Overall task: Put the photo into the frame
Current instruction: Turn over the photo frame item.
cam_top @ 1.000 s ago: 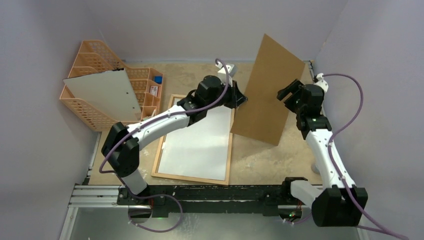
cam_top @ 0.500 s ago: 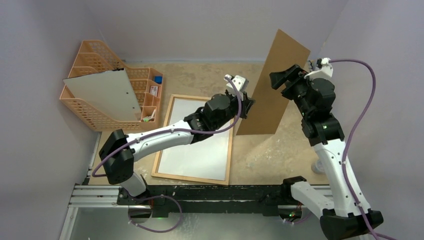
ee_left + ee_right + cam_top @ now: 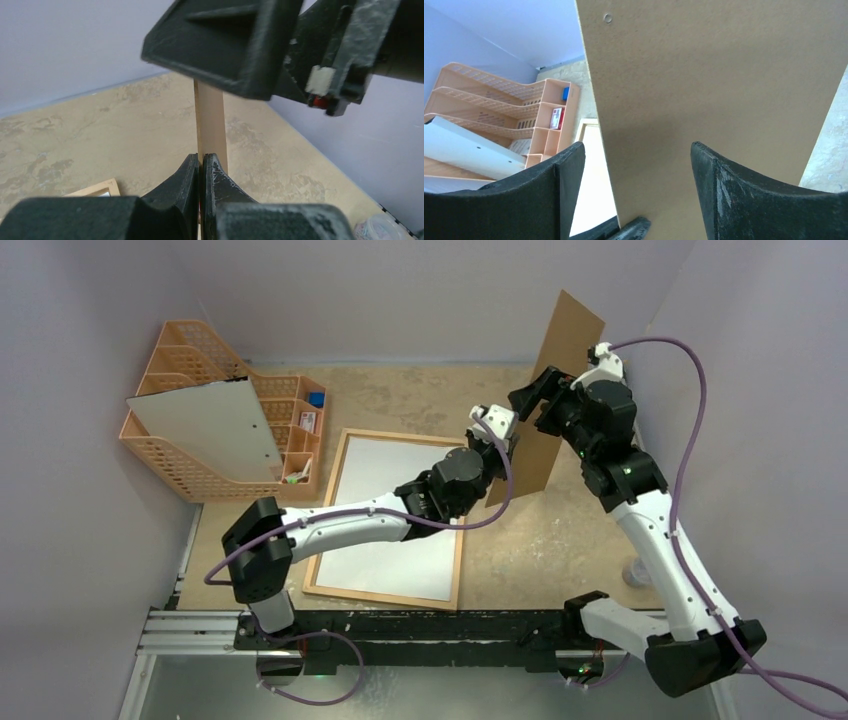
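- The tabletop (image 3: 540,550) carries the frame (image 3: 380,596), which lies flat by the near edge, a little left of the middle.
- The photo (image 3: 385,465) lies inside the frame with its white back up. The left arm crosses over it.
- A brown panel (image 3: 572,330) stands nearly upright over the right half, toward the far edge. I cannot tell if its lower corner touches the tabletop.
- An orange organizer (image 3: 180,475) stands in the far left corner, and a grey sheet (image 3: 205,425) leans on it.
- The left gripper (image 3: 201,160) is clamped on the panel's thin edge, well above the tabletop.
- The right gripper (image 3: 638,150) has its fingers wide apart, high up, facing the panel's flat side. It holds nothing.
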Available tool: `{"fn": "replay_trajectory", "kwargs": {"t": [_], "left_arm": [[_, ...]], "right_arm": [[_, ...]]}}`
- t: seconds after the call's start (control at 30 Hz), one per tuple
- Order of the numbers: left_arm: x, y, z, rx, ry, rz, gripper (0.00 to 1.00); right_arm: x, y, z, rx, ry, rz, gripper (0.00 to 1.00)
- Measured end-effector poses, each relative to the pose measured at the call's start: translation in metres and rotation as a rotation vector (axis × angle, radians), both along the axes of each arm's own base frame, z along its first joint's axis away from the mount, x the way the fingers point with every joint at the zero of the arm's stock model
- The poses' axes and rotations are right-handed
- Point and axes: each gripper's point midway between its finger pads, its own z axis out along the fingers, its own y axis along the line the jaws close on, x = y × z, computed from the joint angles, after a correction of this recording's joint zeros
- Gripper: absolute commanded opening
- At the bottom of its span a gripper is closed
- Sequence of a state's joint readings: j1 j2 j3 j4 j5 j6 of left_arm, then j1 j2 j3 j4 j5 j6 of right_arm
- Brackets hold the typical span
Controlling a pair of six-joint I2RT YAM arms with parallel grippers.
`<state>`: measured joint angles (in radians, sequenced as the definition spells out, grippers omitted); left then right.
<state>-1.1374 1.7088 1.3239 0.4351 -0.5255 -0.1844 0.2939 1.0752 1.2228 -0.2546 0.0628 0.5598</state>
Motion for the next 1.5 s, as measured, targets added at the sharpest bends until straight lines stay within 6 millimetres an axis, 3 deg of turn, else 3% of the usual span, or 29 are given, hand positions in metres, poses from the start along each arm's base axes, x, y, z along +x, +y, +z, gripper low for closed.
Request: {"fn": "replay_trajectory", "kwargs": {"t": [0.4, 0.6, 0.77, 0.93, 1.17, 1.33, 1.5], "left_arm": [[-0.018, -0.013, 0.000, 0.067, -0.089, 0.054, 0.00], [-0.017, -0.017, 0.002, 0.071, -0.099, 0.058, 0.00], [-0.015, -0.023, 0.003, 0.090, -0.106, 0.055, 0.01], [-0.017, -0.027, -0.002, 0.116, -0.104, 0.039, 0.17], [-0.022, -0.033, -0.007, 0.119, -0.083, 0.000, 0.26], [-0.026, -0.038, -0.010, 0.108, -0.072, -0.034, 0.35], [-0.029, -0.041, -0.017, 0.102, -0.052, -0.077, 0.51]], "right_arm": [[0.012, -0.015, -0.020, -0.088, 0.080, -0.155, 0.66], [0.012, -0.022, -0.027, -0.128, 0.115, -0.198, 0.53], [0.010, -0.030, -0.024, -0.147, 0.116, -0.233, 0.35], [0.008, -0.032, -0.027, -0.151, 0.132, -0.247, 0.21], [0.003, -0.035, -0.036, -0.163, 0.172, -0.259, 0.00], [0.003, -0.036, -0.035, -0.160, 0.168, -0.268, 0.00], [0.003, -0.039, -0.034, -0.161, 0.165, -0.287, 0.00]]}}
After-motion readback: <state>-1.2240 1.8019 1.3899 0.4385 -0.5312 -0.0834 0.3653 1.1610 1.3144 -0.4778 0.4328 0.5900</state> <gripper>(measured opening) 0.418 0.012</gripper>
